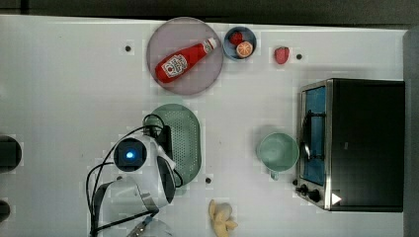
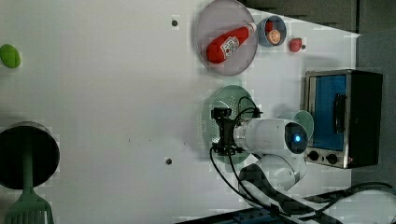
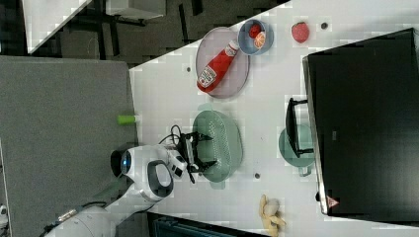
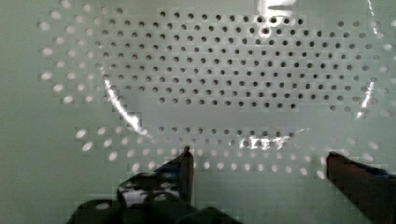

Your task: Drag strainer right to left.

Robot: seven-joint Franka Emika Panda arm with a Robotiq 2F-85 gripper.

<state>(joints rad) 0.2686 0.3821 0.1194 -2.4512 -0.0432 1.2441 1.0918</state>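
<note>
The strainer (image 1: 187, 140) is a pale mint-green oval colander with a grid of small holes, lying in the middle of the white table (image 1: 64, 98). My gripper (image 1: 166, 139) hangs over the strainer's side toward the top view's left, with its fingers spread wide apart. In the right view the open gripper (image 3: 206, 150) reaches over the strainer (image 3: 225, 143) from the right view's left. The wrist view looks into the perforated strainer (image 4: 219, 79), with the two dark fingertips (image 4: 186, 163) low over it and nothing between them. In the left view the gripper (image 2: 223, 131) covers part of the strainer (image 2: 229, 95).
A mint-green cup (image 1: 277, 151) stands toward the top view's right of the strainer, next to a toaster oven (image 1: 363, 143). A grey plate (image 1: 197, 79) carries a ketchup bottle (image 1: 185, 60), near a blue bowl (image 1: 239, 43) and a strawberry (image 1: 281, 55). A banana (image 1: 221, 217) lies by the near edge.
</note>
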